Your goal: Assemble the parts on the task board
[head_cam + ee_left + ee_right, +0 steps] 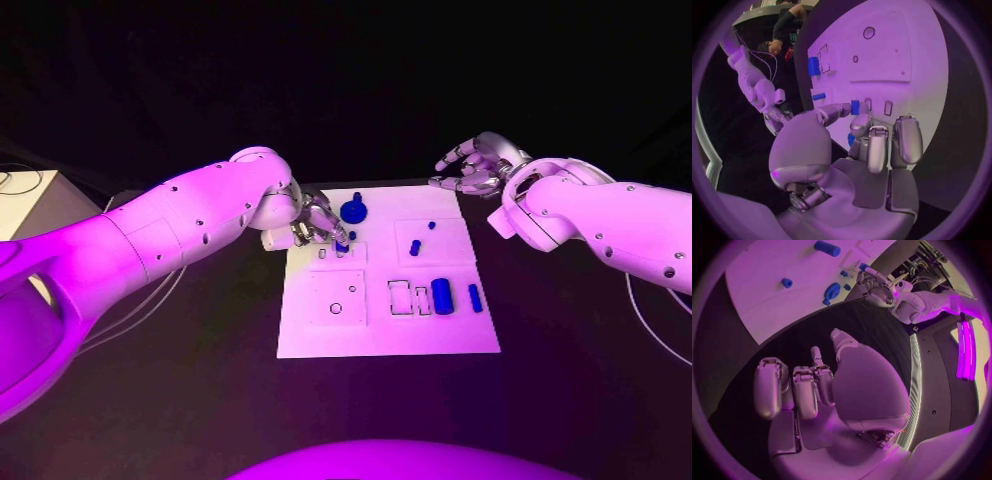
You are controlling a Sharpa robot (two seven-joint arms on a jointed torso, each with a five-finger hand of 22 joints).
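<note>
I've got my left hand (320, 226) over the board (387, 340), fingertips pinching a small blue peg (855, 107) that stands roughly upright just above the two small slots (878, 106) near the board's left edge. So the slots sit directly under the peg, a straight drop. My right hand (479, 165) hovers off the far right corner, fingers loosely curled, empty.

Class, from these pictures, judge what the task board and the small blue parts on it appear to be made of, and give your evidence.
Task board: probably matte white plastic, flat and even with crisp cut recesses. Blue parts: likely smooth moulded plastic, uniform colour with rounded edges. Neither material is certain from looks alone.
</note>
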